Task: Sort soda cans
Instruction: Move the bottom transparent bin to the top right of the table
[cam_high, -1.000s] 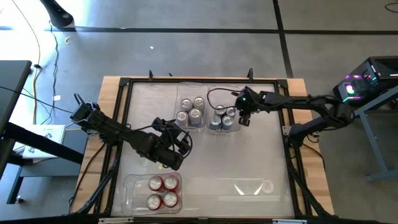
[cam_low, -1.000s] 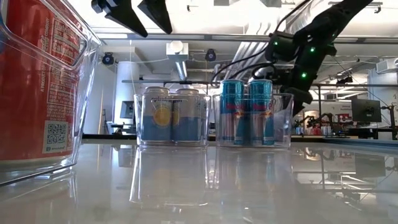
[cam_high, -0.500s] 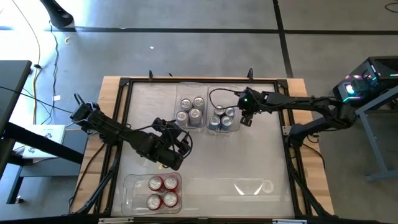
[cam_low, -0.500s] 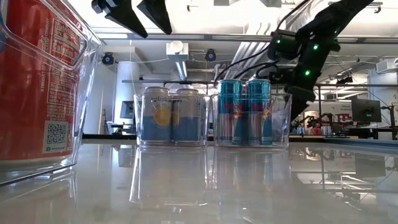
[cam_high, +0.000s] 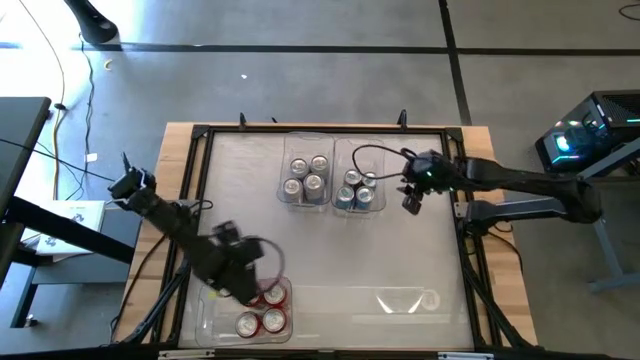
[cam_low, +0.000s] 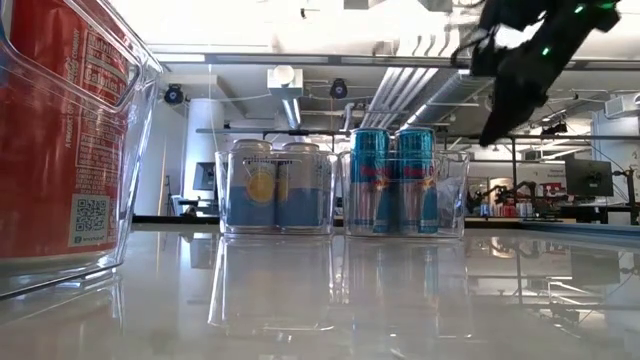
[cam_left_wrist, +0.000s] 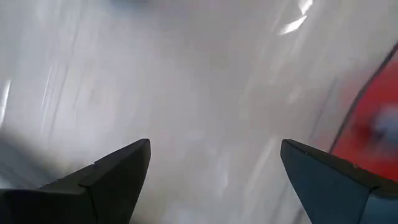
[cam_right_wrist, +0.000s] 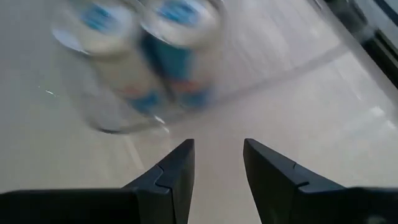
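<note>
High view: we see every soda can (cam_high: 307, 179) binned; both claws empty, right gripper (cam_high: 411, 199) and left gripper (cam_high: 240, 285) parted, so we'd retract clear of bins.

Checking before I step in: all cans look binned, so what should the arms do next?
Probably retract both arms and stop. The red cans, silver cans and blue cans each sit four to a bin, and the right gripper and left gripper both hold nothing.

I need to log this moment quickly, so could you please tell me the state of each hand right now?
Left hand: open, empty, above the red cans' bin.
Right hand: open, empty, beside the blue cans' bin.
</note>
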